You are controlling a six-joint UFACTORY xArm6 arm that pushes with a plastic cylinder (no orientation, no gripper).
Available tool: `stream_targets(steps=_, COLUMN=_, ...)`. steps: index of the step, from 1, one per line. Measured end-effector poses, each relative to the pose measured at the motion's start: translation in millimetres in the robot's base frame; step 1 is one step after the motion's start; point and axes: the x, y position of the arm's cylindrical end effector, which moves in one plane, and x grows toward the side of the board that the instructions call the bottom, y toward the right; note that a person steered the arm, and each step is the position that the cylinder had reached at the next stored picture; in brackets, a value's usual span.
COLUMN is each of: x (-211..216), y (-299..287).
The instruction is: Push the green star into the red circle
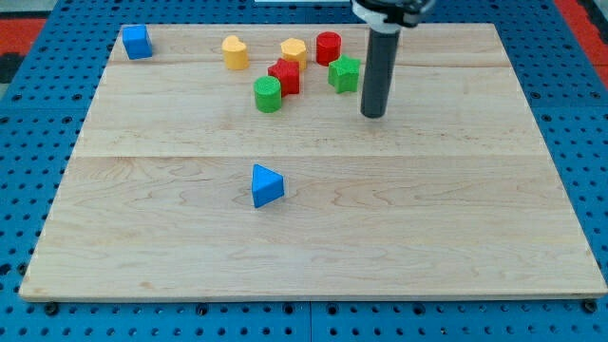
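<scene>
Camera view looks down on a pale wooden worktop (313,237) lying on a blue pegboard (24,190). I take the green star (344,74) as the landmark.

Going from the view's left: a blue cube (137,42) sits far to the star's left, near the worktop's top left corner. A blue triangle (266,185) lies well below and to the left of the star, alone on the middle of the worktop. A yellow block (235,52), rounded on top, stands left of the star and a little higher. A green cylinder (268,94) is left of the star and slightly lower. A red block (284,76), shape unclear, touches that cylinder at its upper right and sits just left of the star with a small gap. A second yellow block (294,50), faceted, stands above the red block, up and left of the star.

The red circle (328,47), a short red cylinder, stands just above and slightly left of the star, very near or touching it; I cannot tell which.

The star itself is small, bright green, with blunt lobes and a flat top. It lies in the upper middle of the worktop. It has no clear long axis, and which way its arms point is too small to read.

My tip (372,114) rests just right of the star and slightly lower, apart from it. No hand exists on this rod, so nothing opens or closes.
</scene>
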Motion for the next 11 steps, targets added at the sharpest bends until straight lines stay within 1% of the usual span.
stream_targets(steps=1, x=-24, y=-28)
stream_targets(steps=2, x=-50, y=-36)
stream_targets(steps=3, x=-54, y=-38)
stream_targets(steps=4, x=-95, y=-18)
stream_targets(steps=5, x=-114, y=-1)
stream_targets(steps=7, x=-118, y=61)
stream_targets(steps=8, x=-123, y=46)
stream_targets(steps=9, x=-130, y=4)
stream_targets(steps=10, x=-156, y=-11)
stream_targets(steps=11, x=-187, y=-1)
